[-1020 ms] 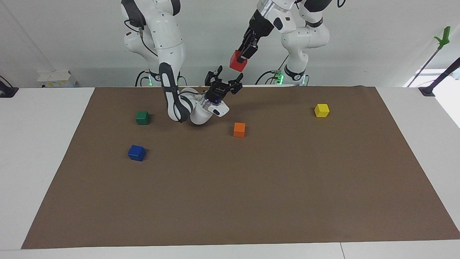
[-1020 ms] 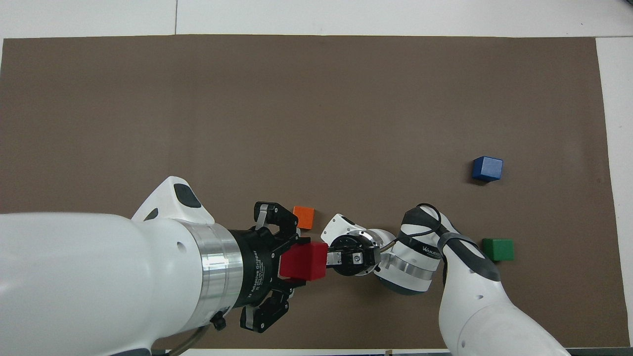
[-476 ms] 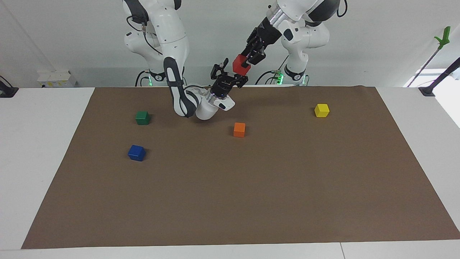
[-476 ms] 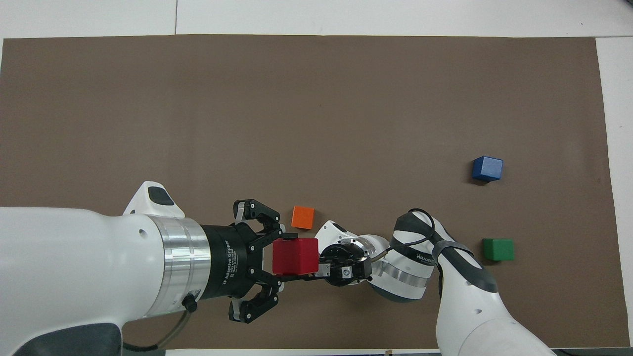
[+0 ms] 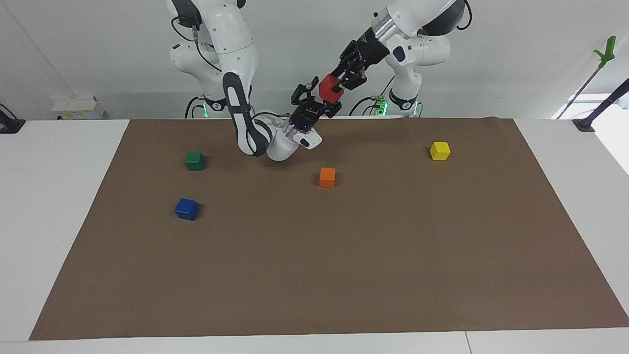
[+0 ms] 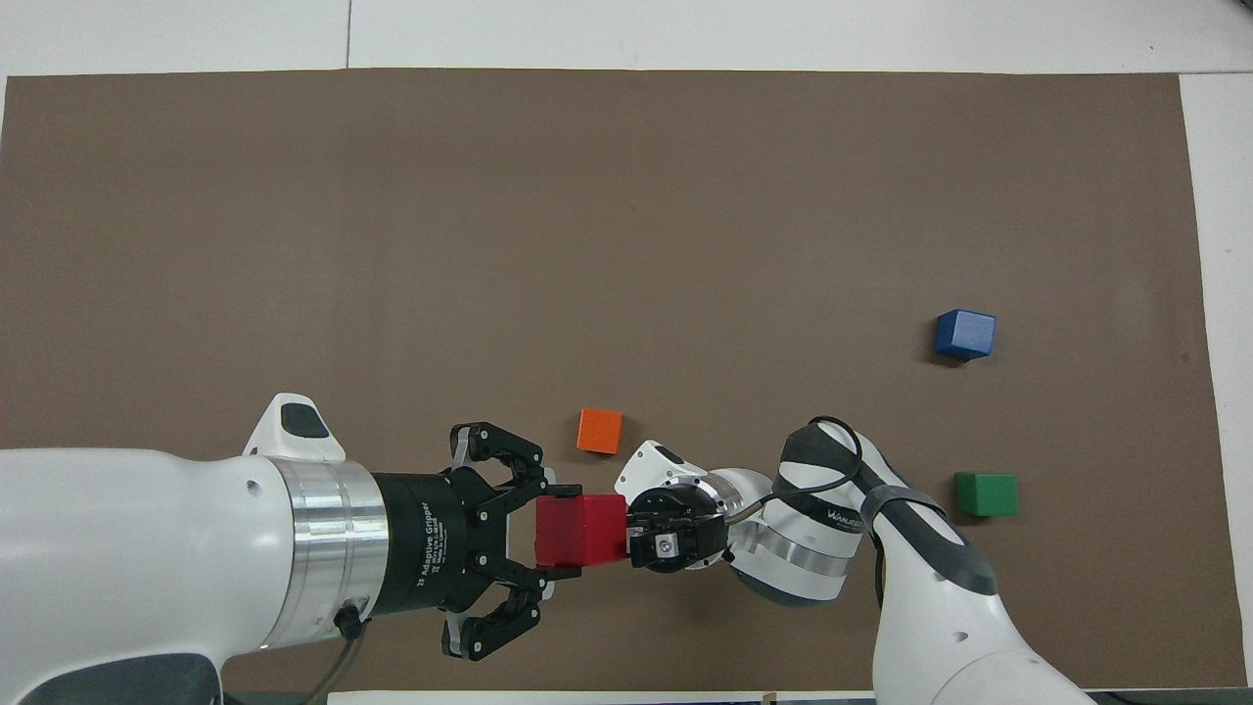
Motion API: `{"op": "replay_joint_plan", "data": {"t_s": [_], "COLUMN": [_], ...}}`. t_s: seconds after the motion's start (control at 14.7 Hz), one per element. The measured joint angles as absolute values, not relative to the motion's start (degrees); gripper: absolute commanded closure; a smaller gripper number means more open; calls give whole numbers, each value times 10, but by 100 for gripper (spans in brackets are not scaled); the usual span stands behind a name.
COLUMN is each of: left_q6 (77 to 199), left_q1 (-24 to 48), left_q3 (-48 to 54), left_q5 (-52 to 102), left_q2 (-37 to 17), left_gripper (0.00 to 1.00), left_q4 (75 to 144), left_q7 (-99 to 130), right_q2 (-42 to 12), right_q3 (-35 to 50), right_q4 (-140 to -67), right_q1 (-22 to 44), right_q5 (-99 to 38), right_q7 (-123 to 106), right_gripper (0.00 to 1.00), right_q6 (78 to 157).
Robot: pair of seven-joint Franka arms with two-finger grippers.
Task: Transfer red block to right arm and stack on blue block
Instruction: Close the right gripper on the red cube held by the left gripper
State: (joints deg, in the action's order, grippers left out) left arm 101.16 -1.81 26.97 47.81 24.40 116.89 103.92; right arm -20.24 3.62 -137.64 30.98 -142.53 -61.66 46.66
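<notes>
- The left gripper is up in the air over the robots' edge of the brown mat, its fingers clamped on the red block.
- The right gripper points up at the red block from below, its fingers spread to either side of the block's lower part; whether they touch it cannot be told.
- The right arm bends down low over the mat, a small green light at its base.
- The blue block lies on the mat toward the right arm's end of the table, farther from the robots than the green block and well apart from both grippers.
- The orange block lies on the mat near mid-table, a little farther from the robots than the spot under the two grippers.
- The yellow block lies toward the left arm's end of the table; it shows in the facing view only.
</notes>
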Motion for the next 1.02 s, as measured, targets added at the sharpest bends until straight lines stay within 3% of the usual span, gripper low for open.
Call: {"op": "replay_joint_plan", "data": {"t_s": [0.07, 0.2, 0.27, 1.02], "left_q6": [1012, 1012, 1013, 1028], "left_q1": [-18, -18, -17, -16], "left_q3": [268, 266, 267, 262], "left_q5": [479, 482, 486, 498], "left_q2": [250, 258, 261, 265], "left_gripper": [100, 100, 100, 100], "left_q4": [1176, 1185, 1186, 1189], "left_q7": [1037, 1031, 1029, 1034], "right_q2": [-196, -186, -183, -162], "right_q3": [36, 36, 36, 36], "right_q4": [-1378, -1381, -1382, -1386], "right_q1": [309, 306, 305, 295], "right_q5": [-1425, -1425, -1425, -1421], "right_q7": [-609, -600, -597, -576], "right_gripper": [38, 92, 100, 100], "right_q6": [477, 495, 503, 548]}}
